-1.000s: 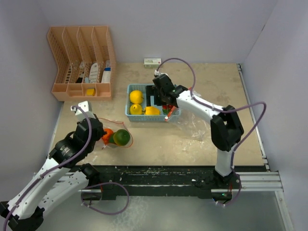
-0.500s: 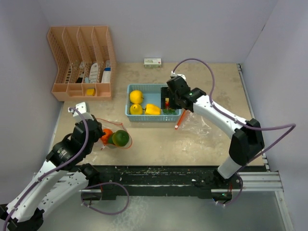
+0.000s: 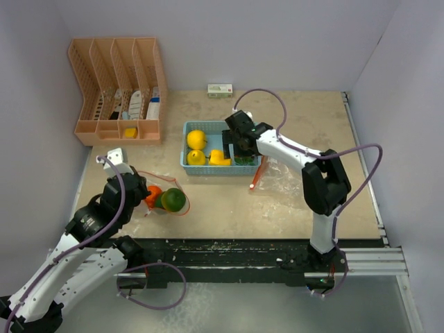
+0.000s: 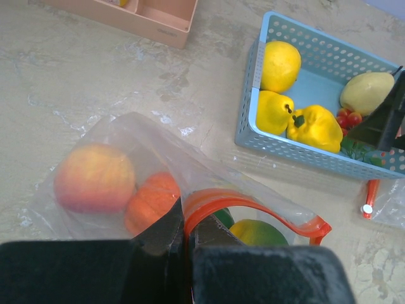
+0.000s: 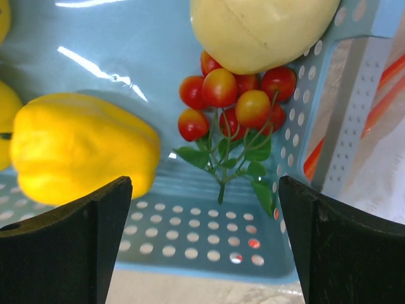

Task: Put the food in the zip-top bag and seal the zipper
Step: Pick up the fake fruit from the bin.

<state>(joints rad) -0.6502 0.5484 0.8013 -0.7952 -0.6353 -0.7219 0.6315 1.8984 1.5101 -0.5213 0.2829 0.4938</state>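
Two right jaws back over tomatoes

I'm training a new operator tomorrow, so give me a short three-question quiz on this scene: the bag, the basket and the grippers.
1. True or false: the right gripper is open over the blue basket.
2. The left gripper pinches: A the rim of the zip-top bag, B a spoon, C the basket?
3. Which red food lies in the basket?
Key: 1 true; 2 A; 3 cherry tomatoes.

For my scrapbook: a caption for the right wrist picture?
Open fingers above cherry tomatoes, a yellow pepper and a pear in a blue basket.
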